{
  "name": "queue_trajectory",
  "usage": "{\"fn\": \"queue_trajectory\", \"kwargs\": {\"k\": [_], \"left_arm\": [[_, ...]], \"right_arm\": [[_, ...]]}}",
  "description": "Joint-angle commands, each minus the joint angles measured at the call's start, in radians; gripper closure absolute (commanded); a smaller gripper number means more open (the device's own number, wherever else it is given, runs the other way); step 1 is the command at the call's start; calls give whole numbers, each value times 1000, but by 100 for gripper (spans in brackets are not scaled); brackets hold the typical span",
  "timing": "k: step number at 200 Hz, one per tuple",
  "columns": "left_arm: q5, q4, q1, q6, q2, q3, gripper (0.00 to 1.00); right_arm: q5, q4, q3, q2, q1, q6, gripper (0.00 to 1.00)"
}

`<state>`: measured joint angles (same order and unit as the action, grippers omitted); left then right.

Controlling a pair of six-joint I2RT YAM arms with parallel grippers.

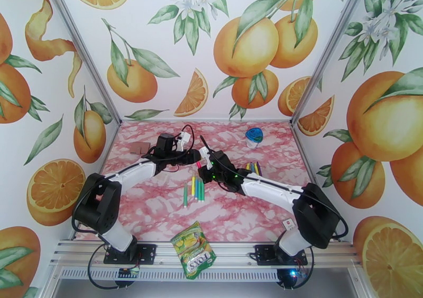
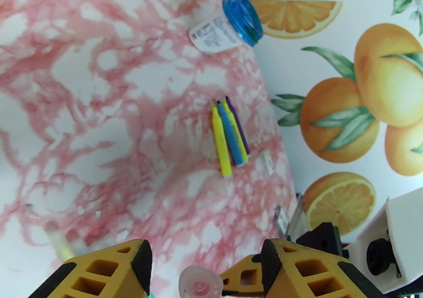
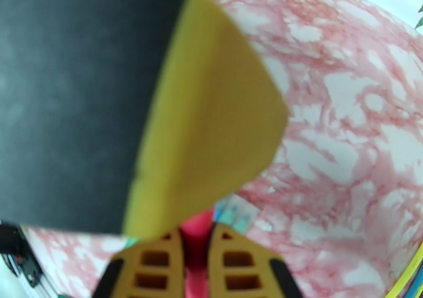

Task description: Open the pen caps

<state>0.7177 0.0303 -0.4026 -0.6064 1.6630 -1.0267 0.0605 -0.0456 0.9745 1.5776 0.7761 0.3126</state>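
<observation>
**Mia:** So, where is the red pen (image 3: 196,222)?

**Tom:** It is up off the table (image 1: 158,209), in the middle, between the two arms. The right gripper (image 3: 195,235) is squeezing it tight. Its yellow fingers (image 3: 153,264) press on both sides of the pen.

**Mia:** And the left gripper (image 2: 205,249)?

**Tom:** Its spread fingers (image 2: 106,272) are wide apart. The round pink end (image 2: 200,284) of the pen sits in the gap. One finger is not touching it. The other is very close, and I cannot tell if it touches.

**Mia:** Is that end the cap?

**Tom:** It is too blurry to tell.

**Mia:** Where are the other pens?

**Tom:** The middle bunch (image 1: 194,189) lies on the table, a bit nearer the arm bases than the grippers. It has green, yellow and blue pens side by side. The right bunch (image 2: 230,135) lies beside the right arm. It goes yellow, blue, yellow, purple, and they touch each other.

**Mia:** What else can you see?

**Tom:** A little tub with a blue lid (image 2: 227,26) is at the back right. A green-yellow snack packet (image 1: 193,250) lies at the near edge, between the arm bases.
</observation>
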Motion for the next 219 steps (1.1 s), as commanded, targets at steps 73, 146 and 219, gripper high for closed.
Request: {"fn": "queue_trajectory", "kwargs": {"k": [73, 146, 219], "left_arm": [[37, 49, -15, -17, 14, -47, 57], [46, 58, -20, -23, 21, -49, 74], [55, 52, -21, -23, 23, -65, 92]], "right_arm": [[4, 51, -20, -31, -1, -14, 89], [-14, 67, -38, -55, 0, -10, 89], [12, 75, -42, -44, 0, -4, 70]]}}
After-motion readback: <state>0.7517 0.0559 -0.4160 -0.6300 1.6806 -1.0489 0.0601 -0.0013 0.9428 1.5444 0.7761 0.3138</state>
